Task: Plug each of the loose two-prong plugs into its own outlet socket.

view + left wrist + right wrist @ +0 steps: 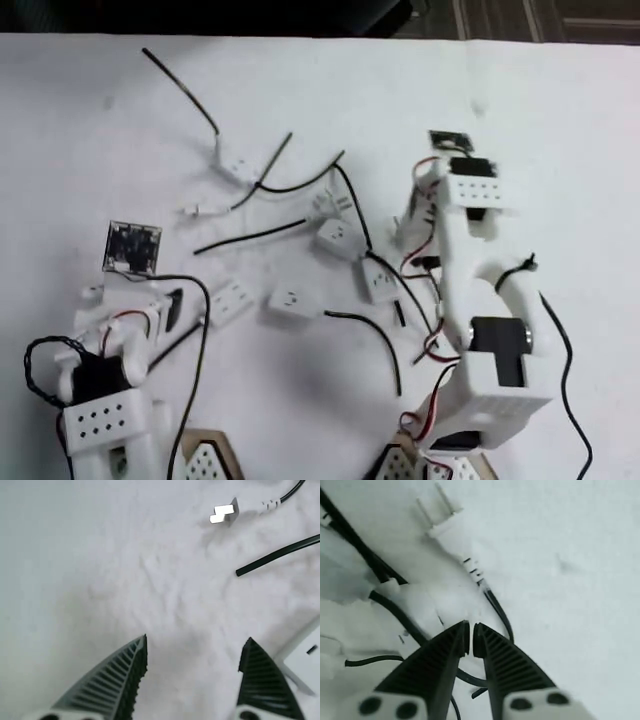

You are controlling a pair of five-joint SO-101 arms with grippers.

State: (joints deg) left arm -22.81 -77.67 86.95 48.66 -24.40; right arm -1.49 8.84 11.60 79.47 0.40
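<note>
White 2-prong plug (445, 527) lies loose on the table (580, 555), prongs free, w/ an outlet socket (335, 237) just beside it. Its black cable (495, 607) passes my right gripper (471, 640), which sits near the plug, fingers pressed almost together on nothing. My left gripper (192, 655) hangs well apart from that plug, fingers spread wide, empty.

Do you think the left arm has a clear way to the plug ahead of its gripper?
Probably yes: the left gripper is open, bare table lies between it and the plug, and the socket and cable end sit off to the side.
</note>
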